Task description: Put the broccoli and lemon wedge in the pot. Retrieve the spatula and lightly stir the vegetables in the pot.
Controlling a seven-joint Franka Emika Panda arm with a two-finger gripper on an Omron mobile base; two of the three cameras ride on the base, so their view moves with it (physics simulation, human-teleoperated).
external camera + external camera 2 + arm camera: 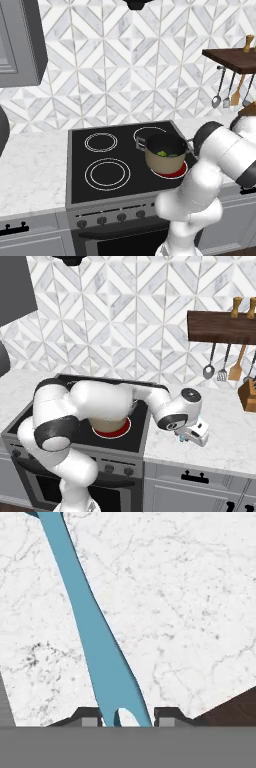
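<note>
The teal-handled spatula [95, 637] lies on the white marble counter and runs away from the hand. My gripper [127, 719] is shut on the looped end of its handle, one dark fingertip [90, 717] against each side. In the right base view the gripper [192, 435] is low over the counter, to the right of the stove. The tan pot [165, 152] stands on the front right burner. Inside it are the dark green broccoli [173, 155] and the pale lemon wedge [161, 153]. My arm hides most of the pot [107, 425] in the right base view.
The burner [172, 173] under the pot glows red on the black stove [100, 150]. A wooden shelf [220, 326] on the wall carries hanging ladles and turners [222, 363]. A knife block [247, 393] stands at the far right of the counter.
</note>
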